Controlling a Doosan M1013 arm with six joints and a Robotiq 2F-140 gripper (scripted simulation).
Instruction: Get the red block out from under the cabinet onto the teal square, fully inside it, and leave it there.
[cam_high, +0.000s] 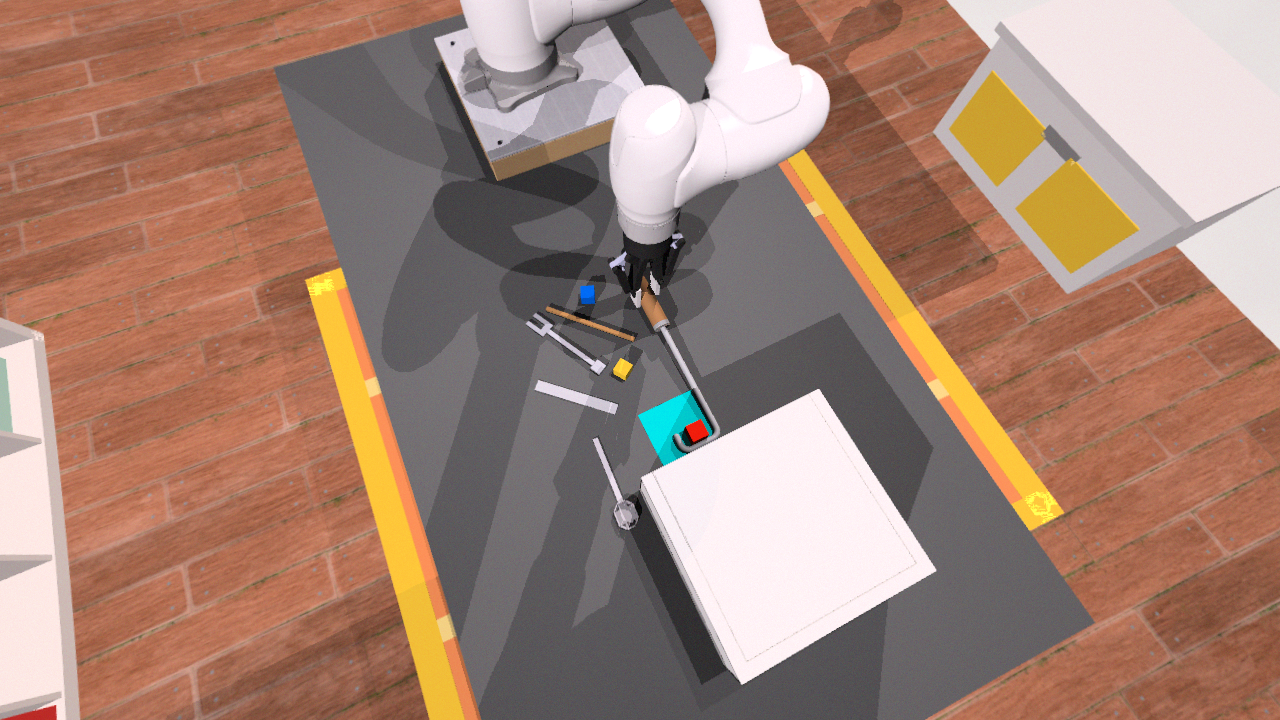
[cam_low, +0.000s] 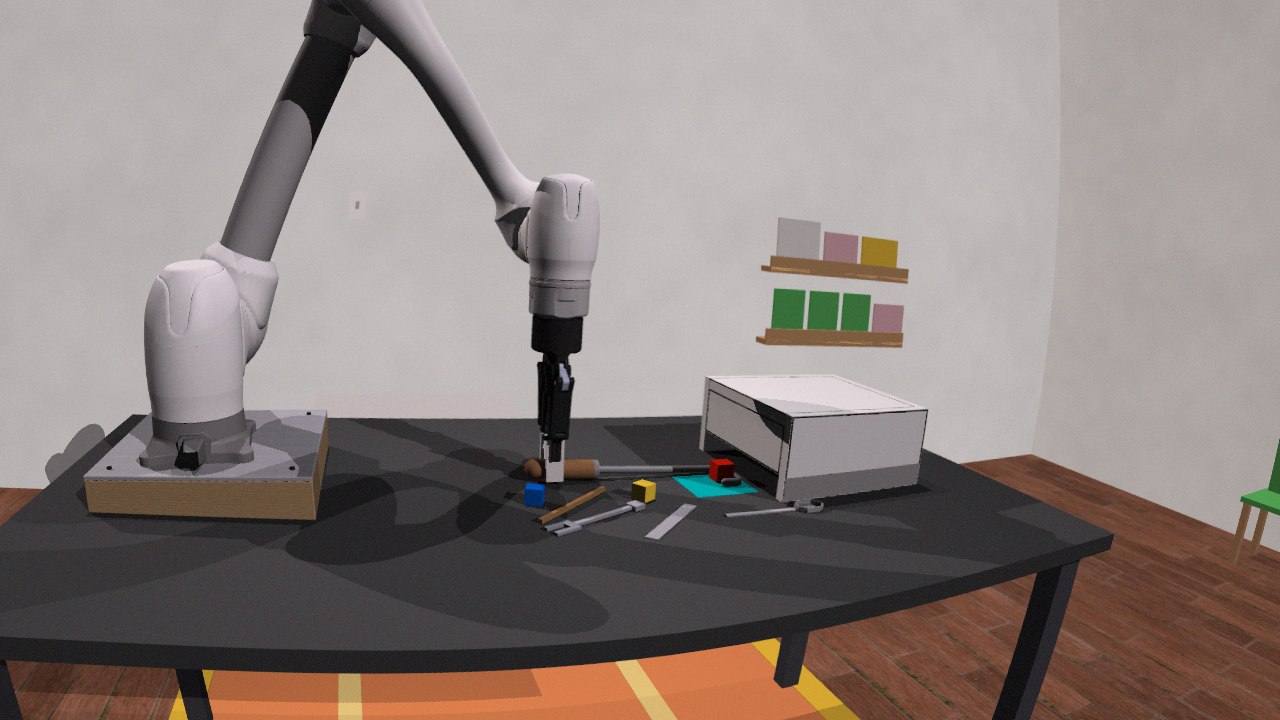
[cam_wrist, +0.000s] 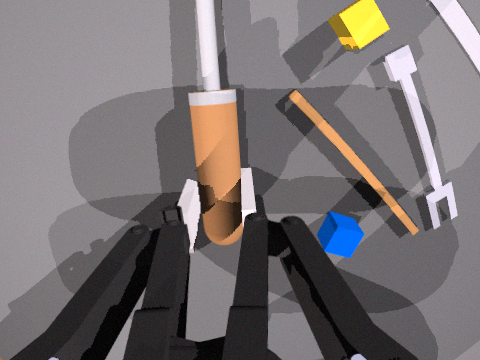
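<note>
The red block (cam_high: 697, 431) (cam_low: 721, 469) sits on the teal square (cam_high: 657, 429) (cam_low: 693, 486), at the side nearest the white cabinet (cam_high: 787, 528) (cam_low: 832, 429) and just in front of its open bottom gap. A hook tool has a wooden handle (cam_high: 653, 308) (cam_low: 581, 467) (cam_wrist: 215, 154) and a long grey rod. The bent end of the rod curls around the far side of the block. My gripper (cam_high: 642, 284) (cam_low: 554, 470) (cam_wrist: 222, 185) points straight down and is shut on the end of the wooden handle, low on the table.
Left of the tool lie a blue cube (cam_high: 587, 293) (cam_wrist: 340, 234), a thin wooden stick (cam_high: 590, 323) (cam_wrist: 354, 160), a grey fork-ended tool (cam_high: 563, 342) (cam_wrist: 423, 140), a yellow cube (cam_high: 622, 367) (cam_wrist: 359, 22) and a flat grey strip (cam_high: 575, 396). A round-headed tool (cam_high: 617, 488) lies by the cabinet's corner.
</note>
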